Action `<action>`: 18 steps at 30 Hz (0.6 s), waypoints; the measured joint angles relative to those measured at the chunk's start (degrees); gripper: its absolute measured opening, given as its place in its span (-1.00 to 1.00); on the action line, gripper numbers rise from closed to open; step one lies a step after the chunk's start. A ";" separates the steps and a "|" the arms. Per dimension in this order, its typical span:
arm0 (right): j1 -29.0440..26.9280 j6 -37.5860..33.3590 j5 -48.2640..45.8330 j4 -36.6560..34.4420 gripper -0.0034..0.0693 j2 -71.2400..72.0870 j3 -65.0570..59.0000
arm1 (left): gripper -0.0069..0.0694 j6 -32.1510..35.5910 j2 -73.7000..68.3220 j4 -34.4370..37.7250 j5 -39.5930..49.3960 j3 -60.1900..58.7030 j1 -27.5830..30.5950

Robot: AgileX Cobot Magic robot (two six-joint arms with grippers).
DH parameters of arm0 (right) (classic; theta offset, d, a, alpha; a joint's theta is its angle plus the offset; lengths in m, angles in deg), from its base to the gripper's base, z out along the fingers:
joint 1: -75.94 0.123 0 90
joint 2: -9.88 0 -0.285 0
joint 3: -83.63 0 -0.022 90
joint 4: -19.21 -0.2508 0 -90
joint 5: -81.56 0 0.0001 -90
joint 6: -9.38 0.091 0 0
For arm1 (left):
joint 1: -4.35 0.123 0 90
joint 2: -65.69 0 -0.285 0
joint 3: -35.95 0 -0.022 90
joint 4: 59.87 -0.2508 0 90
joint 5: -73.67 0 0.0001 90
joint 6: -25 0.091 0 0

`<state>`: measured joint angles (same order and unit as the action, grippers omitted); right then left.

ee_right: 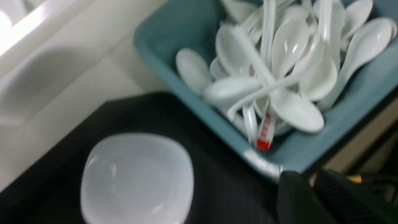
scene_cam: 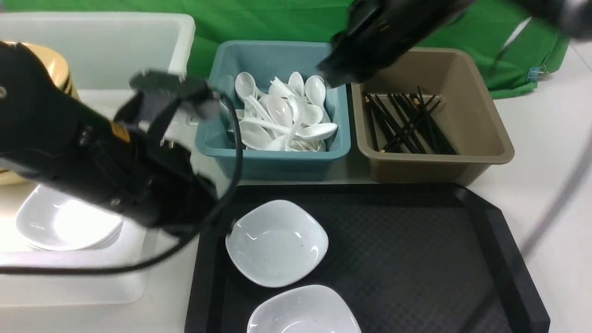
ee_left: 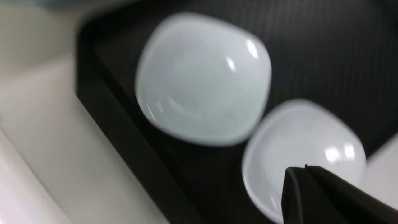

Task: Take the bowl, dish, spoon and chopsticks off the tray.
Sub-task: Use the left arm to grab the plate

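Two white squarish dishes sit on the left part of the black tray (scene_cam: 416,259): one (scene_cam: 276,243) further back and one (scene_cam: 303,312) at the near edge. My left gripper (ee_left: 306,169) hangs shut and empty over the nearer dish (ee_left: 298,137), with the other dish (ee_left: 202,81) beyond it. My right gripper (ee_right: 312,180) is above the blue tub's (ee_right: 357,133) near rim. Its fingers stand narrowly apart with nothing between them. White spoons (scene_cam: 286,118) fill that tub. Black chopsticks (scene_cam: 407,125) lie in the brown tub (scene_cam: 481,134). Mustard bowl rims (scene_cam: 58,69) show at the far left.
A white tub (scene_cam: 92,277) on the left holds a stack of white dishes (scene_cam: 64,222), and my left arm (scene_cam: 92,148) reaches across it. Green cloth (scene_cam: 277,23) hangs behind the tubs. The white table (scene_cam: 555,138) runs along the tray's right side.
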<state>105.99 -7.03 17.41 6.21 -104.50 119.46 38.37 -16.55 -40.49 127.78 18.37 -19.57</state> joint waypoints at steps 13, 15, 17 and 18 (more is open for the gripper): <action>6.12 -0.86 8.00 -0.31 -0.88 26.90 -42.40 | -0.48 0.05 -13.36 0.60 -2.33 0.07 -7.04; 6.35 0.10 14.39 -0.84 -0.88 32.74 -50.69 | -0.19 -3.80 -17.80 -3.03 -4.21 0.11 -9.99; 6.35 0.56 16.54 -0.85 -0.88 35.65 -53.68 | -0.03 -5.91 -20.09 -4.31 -4.81 0.11 -10.63; 6.35 0.91 17.33 -0.91 -0.89 37.25 -54.92 | 0.09 -6.88 -21.59 -4.92 -5.44 0.11 -10.86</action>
<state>112.34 -6.12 34.74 5.31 -67.25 64.53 31.50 -38.15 -45.40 122.34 18.48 -30.43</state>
